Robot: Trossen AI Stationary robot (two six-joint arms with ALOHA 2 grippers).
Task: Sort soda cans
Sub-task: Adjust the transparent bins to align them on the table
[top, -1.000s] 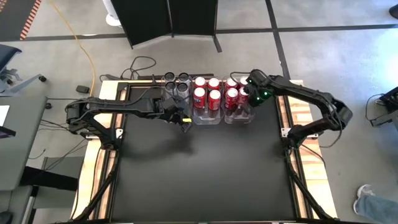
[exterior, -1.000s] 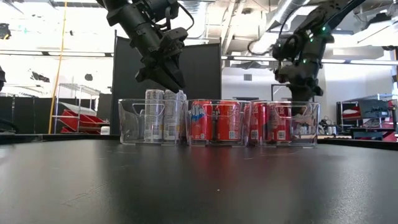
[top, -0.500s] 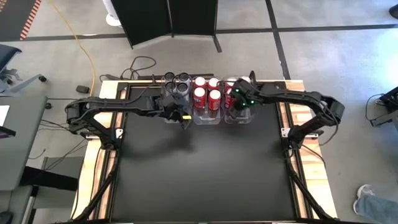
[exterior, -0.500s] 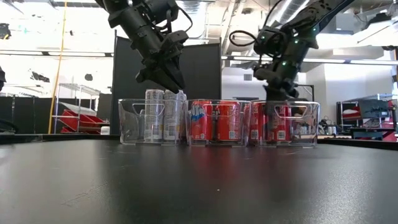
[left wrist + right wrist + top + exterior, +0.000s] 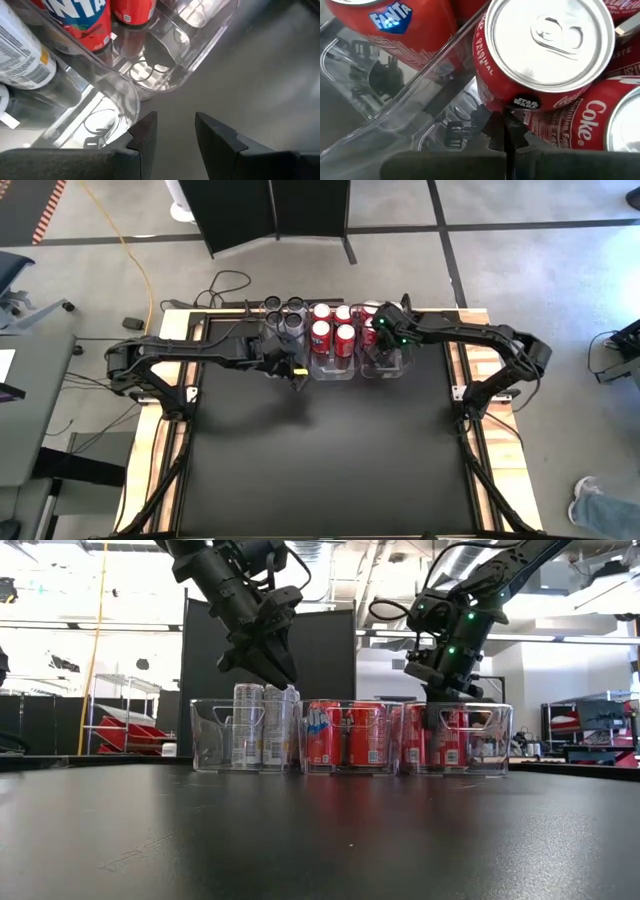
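Right pincer (image 5: pixel 436 712) clenched, empty, low in the right bin (image 5: pixel 385 370) among red cans (image 5: pixel 345 335) at the desk's far edge — best nudged gently, not tipped. Left pincer (image 5: pixel 296 376) half-parted, empty, by the silver cans (image 5: pixel 262 725) — best kept waiting.

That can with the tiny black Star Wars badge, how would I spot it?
Find the right-hand clear bin of the three at the table's far edge, the one under the right gripper. The can is a red Coke, directly ahead of the shut fingertips. Only it shows a round black Star Wars badge low on its side.
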